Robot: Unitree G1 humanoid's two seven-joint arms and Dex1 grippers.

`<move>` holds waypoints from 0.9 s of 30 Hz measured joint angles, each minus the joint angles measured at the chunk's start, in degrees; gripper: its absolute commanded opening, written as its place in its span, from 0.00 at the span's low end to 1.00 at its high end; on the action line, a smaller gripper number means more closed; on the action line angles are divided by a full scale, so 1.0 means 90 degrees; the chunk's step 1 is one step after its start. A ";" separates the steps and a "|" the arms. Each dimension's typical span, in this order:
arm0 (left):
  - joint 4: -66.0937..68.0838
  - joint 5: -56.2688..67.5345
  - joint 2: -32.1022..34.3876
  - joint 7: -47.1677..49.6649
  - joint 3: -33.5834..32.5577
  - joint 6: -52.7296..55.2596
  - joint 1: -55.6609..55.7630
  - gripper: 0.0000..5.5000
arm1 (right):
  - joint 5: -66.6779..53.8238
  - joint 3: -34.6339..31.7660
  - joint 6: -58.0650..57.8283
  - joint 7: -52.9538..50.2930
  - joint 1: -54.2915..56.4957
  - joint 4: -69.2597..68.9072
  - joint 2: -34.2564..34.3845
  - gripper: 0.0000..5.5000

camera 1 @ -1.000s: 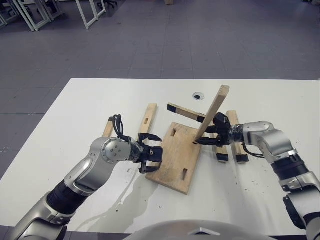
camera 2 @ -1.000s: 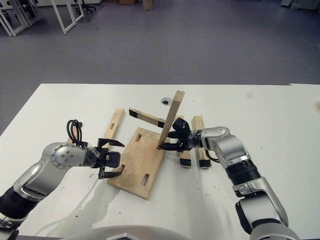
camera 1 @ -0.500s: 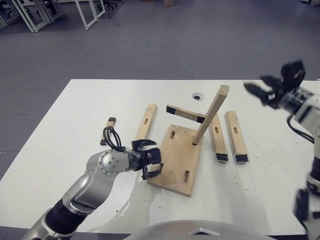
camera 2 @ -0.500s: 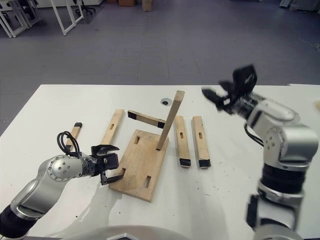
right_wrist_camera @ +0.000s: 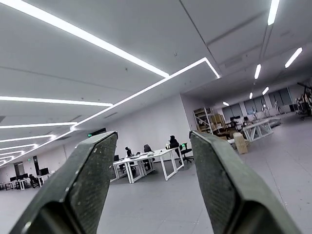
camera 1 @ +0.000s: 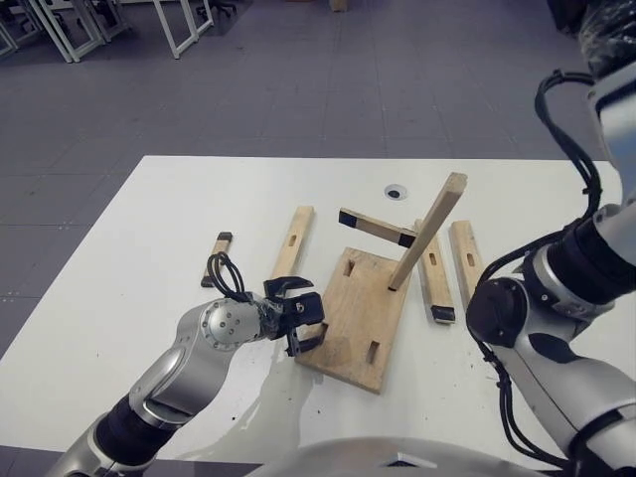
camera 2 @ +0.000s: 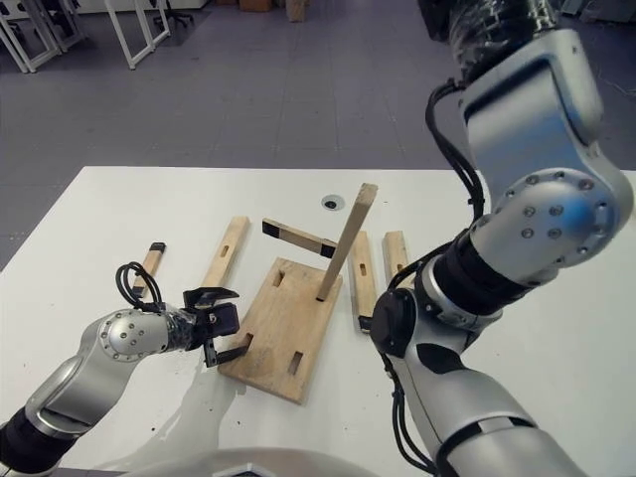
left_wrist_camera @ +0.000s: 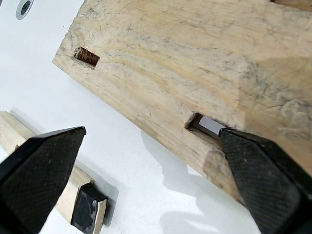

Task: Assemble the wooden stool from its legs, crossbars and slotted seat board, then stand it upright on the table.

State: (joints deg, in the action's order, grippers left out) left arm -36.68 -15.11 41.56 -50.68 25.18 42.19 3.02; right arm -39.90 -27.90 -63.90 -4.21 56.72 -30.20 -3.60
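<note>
The slotted seat board (camera 1: 358, 313) lies flat on the white table (camera 1: 119, 298). One leg (camera 1: 427, 231) stands tilted in a far slot, and a black-tipped crossbar (camera 1: 376, 227) juts from it toward the left. My left gripper (camera 1: 303, 326) is open at the board's near left edge. In the left wrist view its fingers (left_wrist_camera: 39, 165) straddle that edge of the board (left_wrist_camera: 195, 63) near an empty slot (left_wrist_camera: 204, 124). My right gripper (right_wrist_camera: 153, 141) is open, held high and pointed at the ceiling, with nothing in it.
Loose legs lie on the table: one (camera 1: 291, 241) left of the board, two (camera 1: 429, 278) (camera 1: 464, 263) right of it. A short piece (camera 1: 219, 245) lies farther left. A cable hole (camera 1: 397, 190) sits behind. My raised right arm (camera 2: 547, 209) hangs over the table's right side.
My right gripper let go of the standing leg and swung up and away, high above the table. The leg stays in its slot. My left gripper has stayed at the board's edge.
</note>
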 measured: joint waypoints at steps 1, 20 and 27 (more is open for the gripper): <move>-0.0015 0.0013 0.0002 0.0007 -0.0008 -0.0002 0.0011 0.93 | -0.0026 0.0254 -0.0182 -0.0033 -0.0698 -0.0064 0.0202 0.49; -0.0023 0.0192 -0.0197 0.0425 0.0200 0.0158 -0.0001 0.93 | -0.0829 -0.0264 0.0850 -0.0487 -0.2694 0.0002 -0.0334 0.49; 0.0039 0.0274 -0.0274 0.0537 0.0235 0.0244 0.0057 0.93 | -0.0974 0.0433 0.0607 -0.0768 -0.0867 0.0933 -0.0643 0.49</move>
State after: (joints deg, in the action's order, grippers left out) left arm -36.33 -12.65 39.09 -45.85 27.30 44.39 3.53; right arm -48.67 -24.00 -58.44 -11.12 48.92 -21.80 -9.38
